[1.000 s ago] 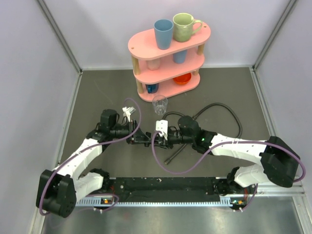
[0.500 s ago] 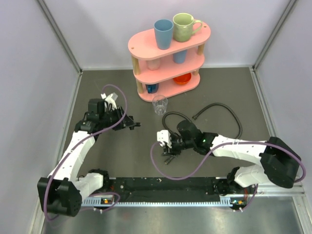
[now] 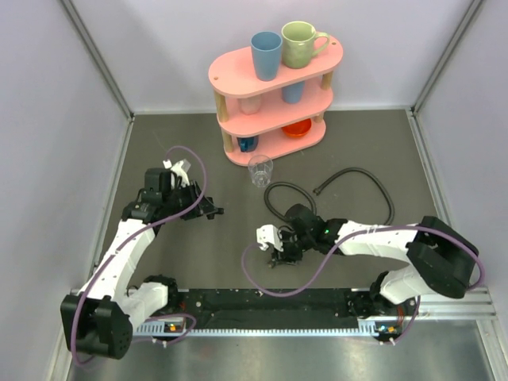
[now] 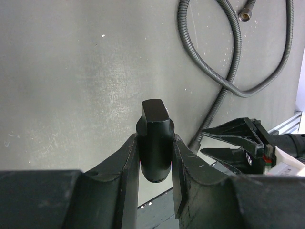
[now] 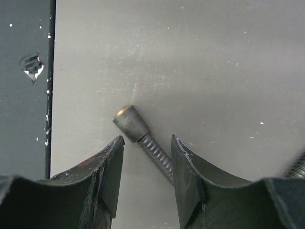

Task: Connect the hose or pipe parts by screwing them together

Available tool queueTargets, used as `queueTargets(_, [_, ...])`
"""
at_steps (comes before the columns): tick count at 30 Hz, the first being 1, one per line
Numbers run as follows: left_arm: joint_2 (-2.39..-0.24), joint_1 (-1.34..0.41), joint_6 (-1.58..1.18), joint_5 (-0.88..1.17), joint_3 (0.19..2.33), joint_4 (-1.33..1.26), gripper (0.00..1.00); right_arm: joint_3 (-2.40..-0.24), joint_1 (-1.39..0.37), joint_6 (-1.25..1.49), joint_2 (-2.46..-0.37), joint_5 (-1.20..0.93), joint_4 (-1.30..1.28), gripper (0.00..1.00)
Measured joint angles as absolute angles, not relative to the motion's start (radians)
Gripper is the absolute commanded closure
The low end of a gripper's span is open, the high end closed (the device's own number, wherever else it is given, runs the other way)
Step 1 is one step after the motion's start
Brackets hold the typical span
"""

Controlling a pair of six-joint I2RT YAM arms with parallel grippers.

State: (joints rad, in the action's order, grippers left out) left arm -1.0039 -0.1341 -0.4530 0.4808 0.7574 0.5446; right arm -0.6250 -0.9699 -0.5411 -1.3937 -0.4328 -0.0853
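My left gripper (image 4: 155, 160) is shut on a short black cylindrical fitting (image 4: 155, 121) and holds it above the mat, left of centre (image 3: 213, 211). A dark ribbed hose (image 3: 361, 173) lies in loops on the mat at the right. One hose end with a knurled fitting (image 5: 129, 123) rests on the mat just ahead of my right gripper (image 5: 145, 143). The right fingers stand open on either side of the ribbed hose (image 5: 157, 155), not clamping it. In the top view the right gripper (image 3: 278, 255) is low near the front rail. Another hose end (image 4: 245, 14) lies farther away.
A pink three-tier shelf (image 3: 274, 79) with cups stands at the back. A clear glass (image 3: 259, 168) stands in front of it. The black base rail (image 3: 270, 300) runs along the near edge, close to the right gripper. Walls close in the left and right sides.
The two grippers were together mid-table and have separated. The left drew back to the left with the black fitting. The right moved toward the near edge and its jaws opened and now stand around the hose.
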Motion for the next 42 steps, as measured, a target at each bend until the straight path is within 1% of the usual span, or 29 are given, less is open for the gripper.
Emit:
queueTargets(3, [-1.004, -0.134, -0.453, 0.482, 0.757, 0.545, 1.0, -0.645, -0.97, -0.543, -1.436, -0.431, -0.108, 0.57])
queueTargets(7, [-1.003, -0.134, -0.453, 0.481, 0.757, 0.545, 1.0, -0.671, -0.982, -0.543, -1.493, -0.412, -0.121, 0.6])
queueTargets(11, [-1.003, -0.134, -0.454, 0.481, 0.757, 0.545, 1.0, -0.702, -1.015, -0.538, -1.541, -0.389, -0.09, 0.62])
queueTargets(14, [-1.003, -0.134, -0.455, 0.481, 0.753, 0.544, 1.0, -0.7, -1.042, -0.519, -1.554, -0.382, -0.02, 0.66])
queueTargets(15, [-1.003, -0.134, -0.456, 0.481, 0.749, 0.544, 1.0, -0.7, -1.054, -0.507, -1.561, -0.382, 0.022, 0.72])
queueTargets(17, [-1.003, -0.134, -0.459, 0.481, 0.743, 0.546, 1.0, -0.697, -1.067, -0.486, -1.576, -0.384, 0.102, 0.75])
queueTargets(18, [-1.003, -0.134, -0.46, 0.481, 0.741, 0.547, 1.0, -0.695, -1.071, -0.473, -1.588, -0.385, 0.146, 0.81])
queueTargets(21, [-1.003, -0.134, -0.463, 0.481, 0.736, 0.547, 1.0, -0.695, -1.073, -0.44, -1.645, -0.386, 0.249, 0.84])
queueTargets(22, [-1.003, -0.134, -0.464, 0.481, 0.734, 0.547, 1.0, -0.695, -1.073, -0.429, -1.667, -0.386, 0.278, 0.82])
queueTargets(23, [-1.003, -0.134, -0.465, 0.481, 0.732, 0.547, 1.0, -0.694, -1.073, -0.416, -1.687, -0.388, 0.31, 0.76])
queueTargets(26, [-1.003, -0.134, -0.469, 0.481, 0.726, 0.548, 1.0, -0.695, -1.073, -0.393, -1.703, -0.379, 0.364, 0.65])
queueTargets(29, [-1.003, -0.134, -0.472, 0.481, 0.725, 0.551, 1.0, -0.696, -1.072, -0.381, -1.682, -0.383, 0.356, 0.62])
queueTargets(34, [-1.004, -0.134, -0.473, 0.482, 0.723, 0.551, 1.0, -0.722, -1.04, -0.399, -1.551, -0.42, 0.179, 0.59])
queueTargets(36, [-1.004, -0.134, -0.472, 0.482, 0.723, 0.551, 1.0, -0.719, -1.03, -0.419, -1.491, -0.421, 0.108, 0.54])
queueTargets(42, [-1.005, -0.133, -0.472, 0.494, 0.719, 0.55, 1.0, -0.651, -1.025, -0.471, -1.411, -0.393, -0.01, 0.53])
